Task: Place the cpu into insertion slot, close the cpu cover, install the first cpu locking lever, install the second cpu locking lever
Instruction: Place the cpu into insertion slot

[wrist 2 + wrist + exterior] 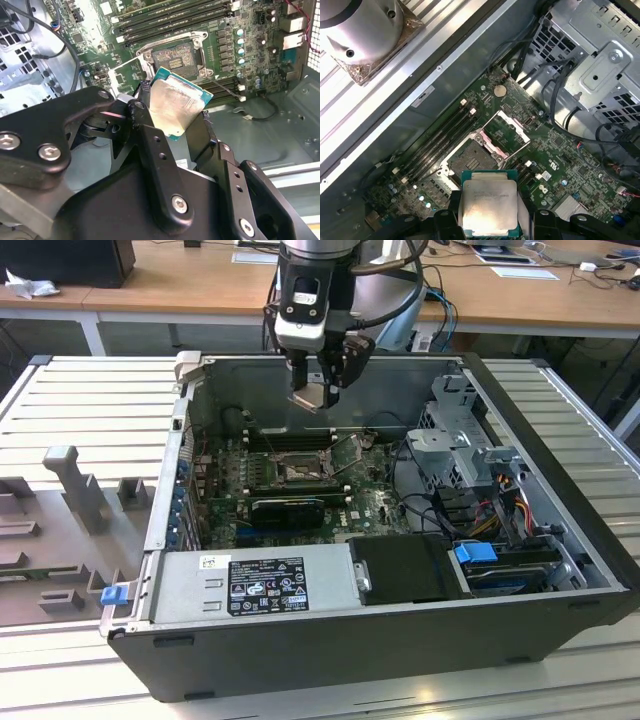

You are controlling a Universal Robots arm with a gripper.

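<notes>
1. gripper [318, 392] clenched on the cpu [312, 398], fingers [145, 120] pinching two opposite edges, pale face showing in both wrist views
2. cpu held tilted in the air over the open computer case [400, 660], near its far wall, clear of the motherboard [375, 502]
3. insertion slot [471, 152] bare, dark centre exposed, around the middle of the motherboard, just beside the memory slots [440, 139]
4. cpu cover [508, 131] flipped open, raised off the slot, at the slot edge toward the exterior view's right
5. cpu not yet in the slot, well above it
</notes>
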